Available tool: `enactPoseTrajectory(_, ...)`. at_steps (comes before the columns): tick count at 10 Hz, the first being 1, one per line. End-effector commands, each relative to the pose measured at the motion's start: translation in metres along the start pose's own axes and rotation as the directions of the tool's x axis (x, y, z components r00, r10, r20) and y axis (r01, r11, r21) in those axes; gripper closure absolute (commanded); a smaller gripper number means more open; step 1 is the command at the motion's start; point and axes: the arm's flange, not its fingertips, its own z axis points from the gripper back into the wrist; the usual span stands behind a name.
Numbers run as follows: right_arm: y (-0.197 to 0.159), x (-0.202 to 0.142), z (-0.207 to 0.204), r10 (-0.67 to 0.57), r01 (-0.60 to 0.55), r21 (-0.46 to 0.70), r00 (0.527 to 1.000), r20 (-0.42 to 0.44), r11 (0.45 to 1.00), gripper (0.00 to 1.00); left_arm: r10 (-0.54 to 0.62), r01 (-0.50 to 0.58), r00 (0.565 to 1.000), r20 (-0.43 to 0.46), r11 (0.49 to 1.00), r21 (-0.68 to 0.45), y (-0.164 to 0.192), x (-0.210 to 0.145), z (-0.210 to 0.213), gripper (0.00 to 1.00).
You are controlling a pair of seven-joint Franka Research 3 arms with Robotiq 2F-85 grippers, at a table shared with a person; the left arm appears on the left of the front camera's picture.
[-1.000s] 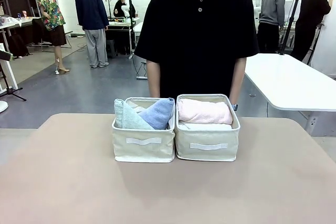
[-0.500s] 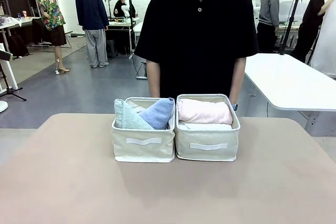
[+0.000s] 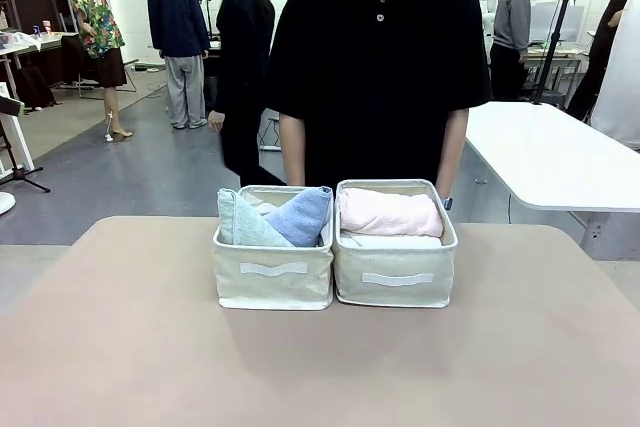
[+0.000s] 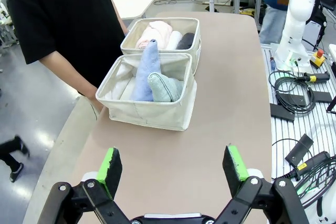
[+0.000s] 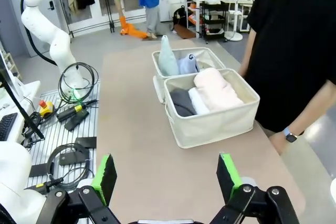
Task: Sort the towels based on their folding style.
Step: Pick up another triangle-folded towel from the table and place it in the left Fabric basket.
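The towels sit sorted in two cream fabric bins standing side by side, touching, at the middle of the tan table (image 3: 120, 347). The bin on the robot's left (image 3: 273, 282) holds the pale mint-green terry cone (image 3: 240, 224) and the light blue terry cone (image 3: 301, 215), leaning against each other with their tips up. The bin on the robot's right (image 3: 393, 277) holds the rolled ones: a pink terry roll (image 3: 388, 212) lies on top, with a white roll (image 4: 174, 39) and a dark grey roll (image 4: 186, 40) beside it in the left wrist view.

A person in a black short-sleeved shirt (image 3: 378, 57) stands just behind the bins at the far edge of the table, forearms hanging down, a watch on one wrist (image 5: 287, 134).

Both pincers are released and grasp nothing: the left gripper (image 4: 176, 167) and the right gripper (image 5: 166, 177) each hang above bare tabletop, green pads spread wide, well apart from the bins.

From the front, the bin walls hide the lower parts of every towel, and the pink roll covers most of what lies beneath it. A yellow towel cannot be made out.
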Motion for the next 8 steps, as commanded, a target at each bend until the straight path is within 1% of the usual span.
enactPoseTrajectory(1,0.0006,-0.0019,0.0000,0.013,-0.013,0.011,1.000,0.007,1.000,0.00,-0.018,0.018,1.000,0.023,1.000,0.002,0.0004,0.0002,0.0000,0.00)
enactPoseTrajectory(8,0.0006,-0.0019,0.0000,0.013,-0.013,0.011,1.000,0.007,1.000,0.00,-0.018,0.018,1.000,0.023,1.000,0.002,0.0004,0.0002,0.0000,0.00)
